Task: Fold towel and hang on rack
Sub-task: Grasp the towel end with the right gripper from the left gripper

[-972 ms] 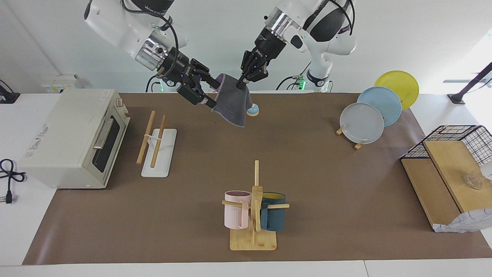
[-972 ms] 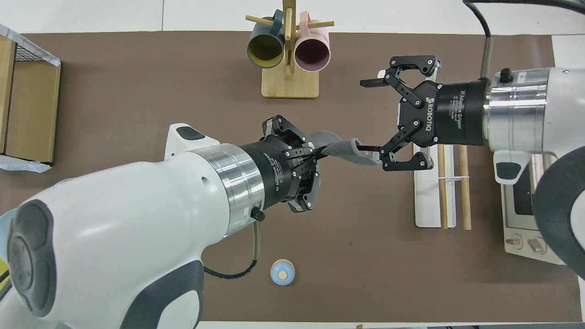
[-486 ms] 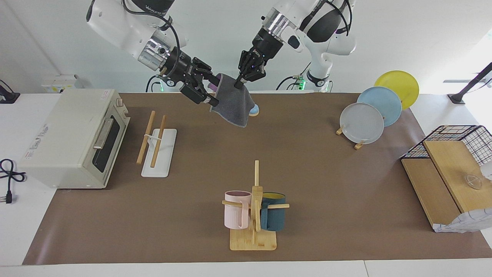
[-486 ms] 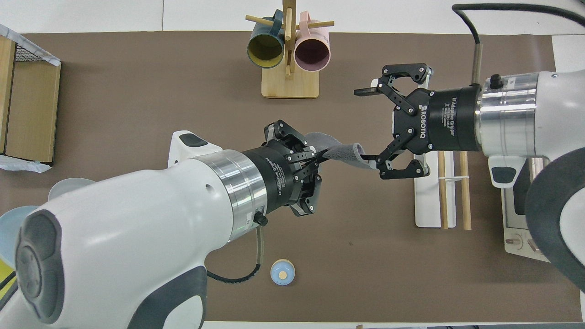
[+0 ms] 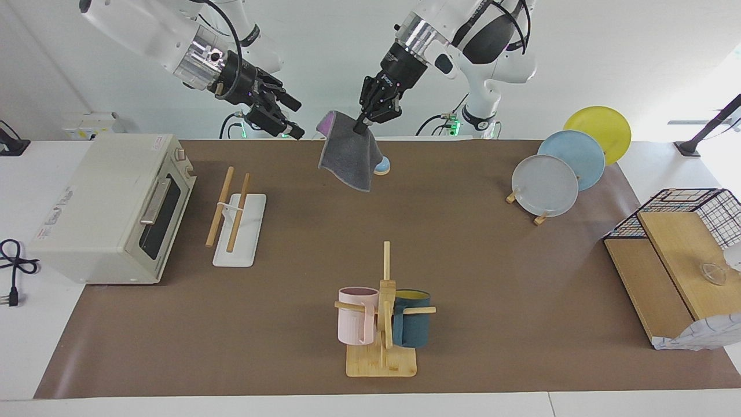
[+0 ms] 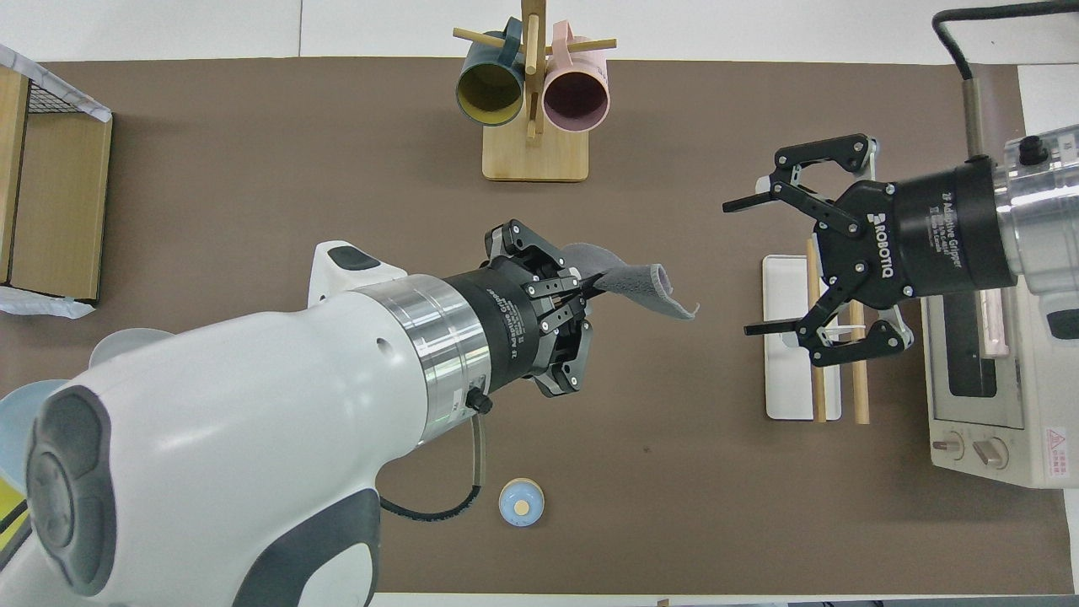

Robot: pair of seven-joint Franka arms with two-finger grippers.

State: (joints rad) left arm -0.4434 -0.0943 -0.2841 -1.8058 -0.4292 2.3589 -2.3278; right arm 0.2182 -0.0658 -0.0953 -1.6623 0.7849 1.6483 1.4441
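We hold the towel (image 5: 347, 157) pinched at one upper corner in our left gripper (image 5: 363, 123), fingers clamped tight on the cloth, high above the brown mat (image 5: 463, 260). The towel is soft and nappy, hanging as a folded drape with its dark grey face outward and a sliver of purple showing at the top fold; its lower corner dangles free in the air, over the mat's edge nearest the robots, in front of a small blue knob-like object (image 5: 381, 167). Our right gripper (image 5: 293, 119) is spread wide and grasps nothing, raised clear of the towel; from overhead it sits over the rack (image 6: 801, 346). The rack lies flat on the mat beside the boxy cream toaster oven (image 5: 110, 202), toward the right arm's end: two slim light-wood rods on a smooth white rectangular base, tied by a thin white crosspiece.
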